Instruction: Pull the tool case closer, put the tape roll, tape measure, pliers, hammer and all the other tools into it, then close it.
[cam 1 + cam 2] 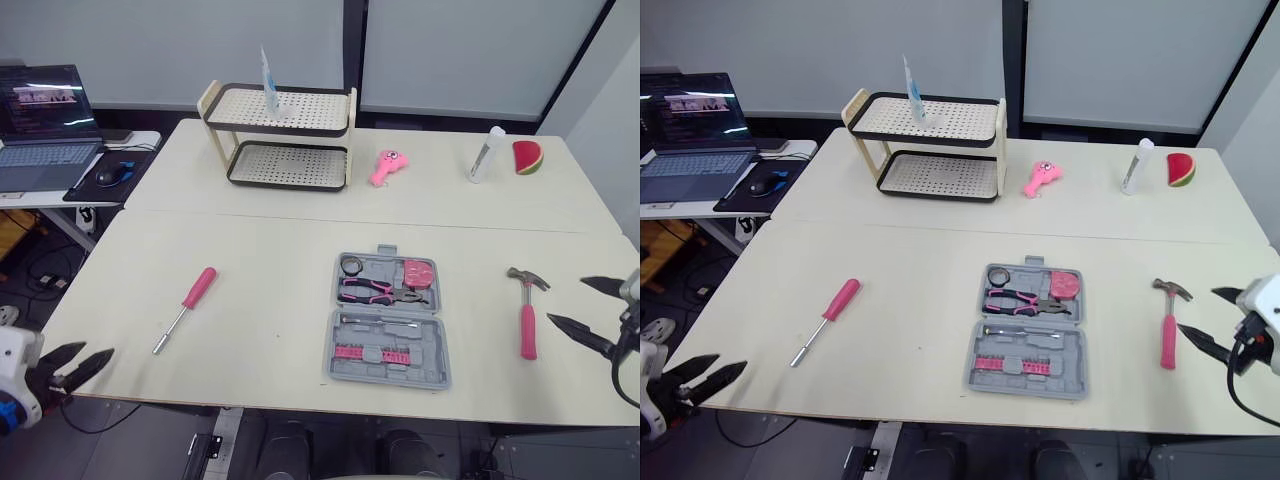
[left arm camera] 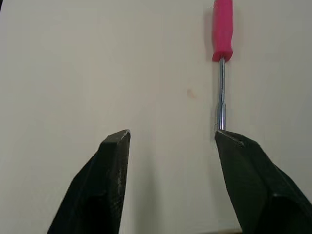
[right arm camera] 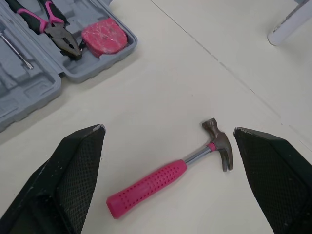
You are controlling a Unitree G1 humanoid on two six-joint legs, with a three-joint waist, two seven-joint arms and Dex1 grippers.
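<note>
While case (image 1: 432, 352) lies open, hammer (image 3: 168, 178) grip dimpled pink.

Left gripper (image 1: 98, 350): black tapered fingers, white housing (image 1: 18, 365), blue trim (image 1: 8, 412) at lower left.
Right gripper (image 1: 565, 299): black fingers, cross-hatched pads (image 3: 78, 170), white casing (image 1: 1265, 300), looping black cable (image 1: 1233, 375).

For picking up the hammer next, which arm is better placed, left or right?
Right. The right hand is open just beside the hammer, which lies right of the tool case. The left hand is far across the table, near the screwdriver.
</note>
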